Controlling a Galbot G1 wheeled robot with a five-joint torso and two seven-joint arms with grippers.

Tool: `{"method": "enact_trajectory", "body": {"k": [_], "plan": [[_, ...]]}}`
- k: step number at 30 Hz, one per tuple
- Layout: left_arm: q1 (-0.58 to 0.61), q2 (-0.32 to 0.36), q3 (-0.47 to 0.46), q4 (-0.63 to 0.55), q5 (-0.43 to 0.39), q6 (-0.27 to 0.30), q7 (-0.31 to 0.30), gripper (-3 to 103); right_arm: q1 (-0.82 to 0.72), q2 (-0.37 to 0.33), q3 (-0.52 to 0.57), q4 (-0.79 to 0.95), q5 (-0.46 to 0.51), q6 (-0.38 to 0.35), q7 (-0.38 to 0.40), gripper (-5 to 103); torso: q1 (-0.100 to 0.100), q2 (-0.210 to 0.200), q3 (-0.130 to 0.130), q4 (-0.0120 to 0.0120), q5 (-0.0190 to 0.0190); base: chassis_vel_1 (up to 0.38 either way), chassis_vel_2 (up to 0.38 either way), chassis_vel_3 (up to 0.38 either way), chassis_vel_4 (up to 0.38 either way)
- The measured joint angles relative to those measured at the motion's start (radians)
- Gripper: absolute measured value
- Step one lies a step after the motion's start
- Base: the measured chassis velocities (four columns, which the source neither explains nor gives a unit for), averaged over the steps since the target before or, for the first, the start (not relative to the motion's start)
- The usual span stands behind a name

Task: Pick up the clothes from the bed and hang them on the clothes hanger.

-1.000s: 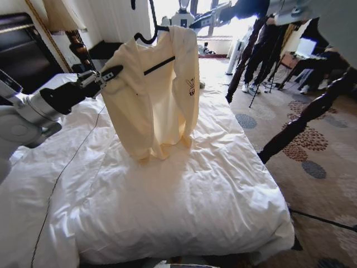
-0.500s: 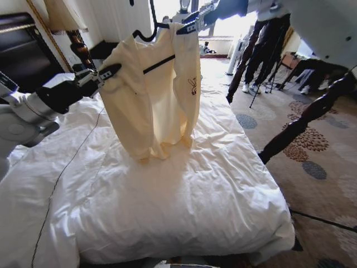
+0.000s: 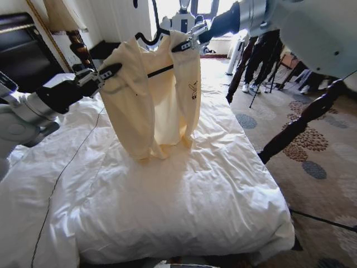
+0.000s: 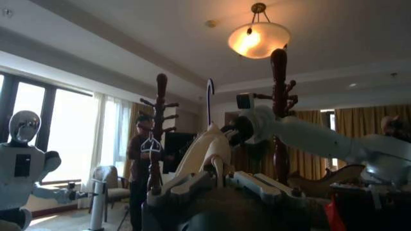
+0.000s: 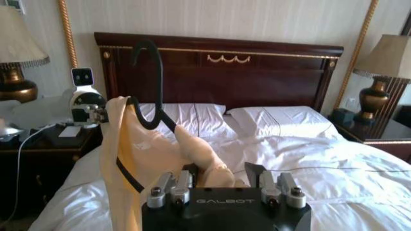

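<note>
Starting from the left of the head view, the left gripper (image 3: 111, 72) reaches over the bed (image 3: 184, 212) and its fingers are clenched on the left shoulder of the cream top (image 3: 150, 106), just where the sleeve begins. The left wrist view agrees: cream cloth (image 4: 209, 149) sits pinched between the two fingers there.

In the middle, the top hangs in the air, with only its lower hem and cuffs resting on the white duvet. The black hanger (image 3: 162, 70) is already inside it: the bar crosses the open neck and the curved hook (image 3: 146, 38) rises above the collar. The left shoulder looks seated on the hanger, as far as I can judge.

To the right, the right gripper (image 3: 187, 44) comes down from above and is at the right shoulder of the top. In the right wrist view the fingers (image 5: 186, 175) stand wide apart around a bunch of cream fabric (image 5: 205, 163), so this claw is open and not yet grasping the garment, next to the hanger hook (image 5: 151, 82).

My judgement is that the task is well advanced. The top is lifted from the bed and threaded on the hanger. What is left seems to be settling the right shoulder straight over the hanger arm and letting go, so that the hanger alone carries the garment.
</note>
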Motion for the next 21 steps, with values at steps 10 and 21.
{"method": "enact_trajectory", "body": {"k": [10, 21], "plan": [[-0.015, -0.006, 0.017, 0.0, 0.004, -0.004, -0.01, 2, -0.007, -0.026, 0.0, 0.019, 0.001, 0.002, -0.031, 9, 0.0, 0.0, 0.0, -0.0001, 0.0004, 0.0, 0.0, 0.0, 0.0], [-0.045, -0.008, 0.051, 0.001, 0.016, -0.015, -0.041, 2, -0.033, -0.041, 0.029, 0.05, 0.012, 0.008, 0.015, -1, 0.0, 0.0, 0.0, -0.0001, 0.0004, 0.0, 0.0, 0.0, 0.0]]}}
